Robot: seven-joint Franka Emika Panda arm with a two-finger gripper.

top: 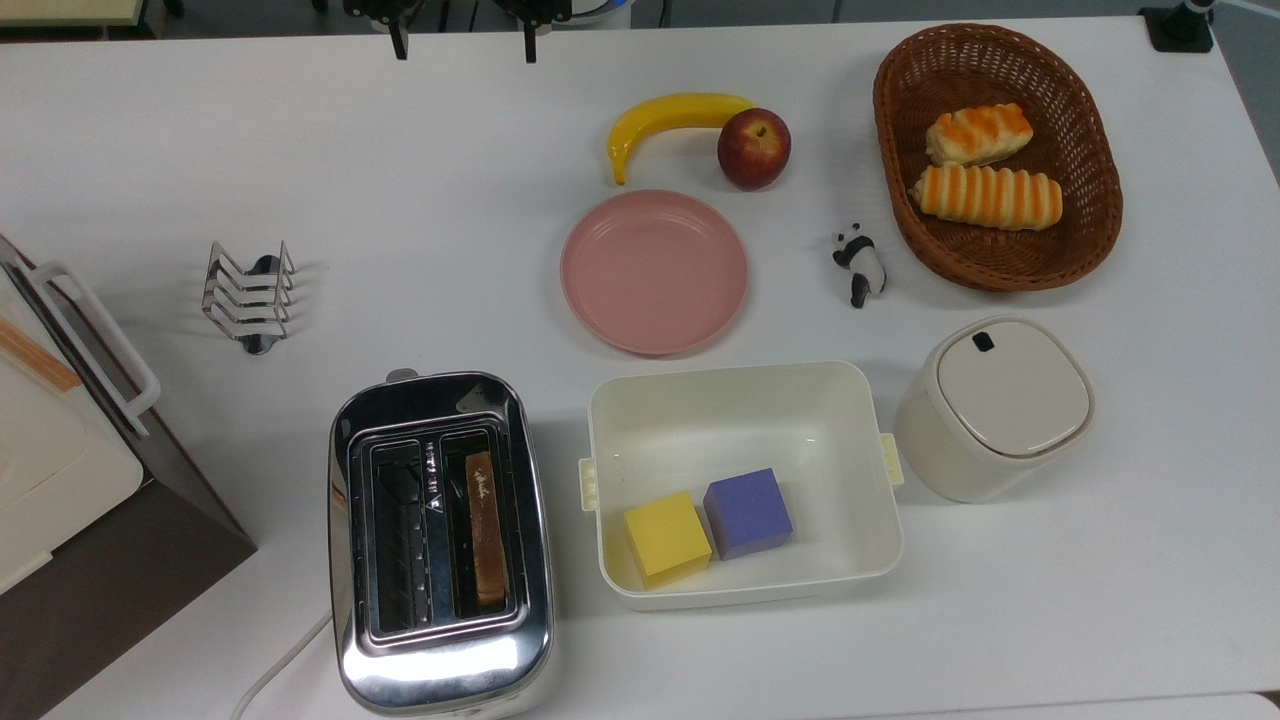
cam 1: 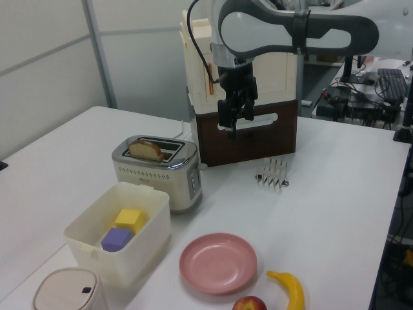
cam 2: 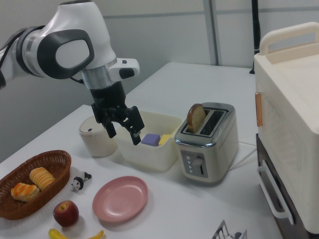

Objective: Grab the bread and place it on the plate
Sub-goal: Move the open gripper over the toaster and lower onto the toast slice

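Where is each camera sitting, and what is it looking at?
Top view: sits overhead, looking straight down at the table; the gripper peeks in at the top edge, jaws open.
Left view: sits low past the plate, facing the toaster and the arm.
Right view: sits across on the other side, facing the arm, gripper and bread.
All three share the toaster, plate and white tub.

Bright, even overhead light; soft shadows, toaster (top: 440,545) glare.
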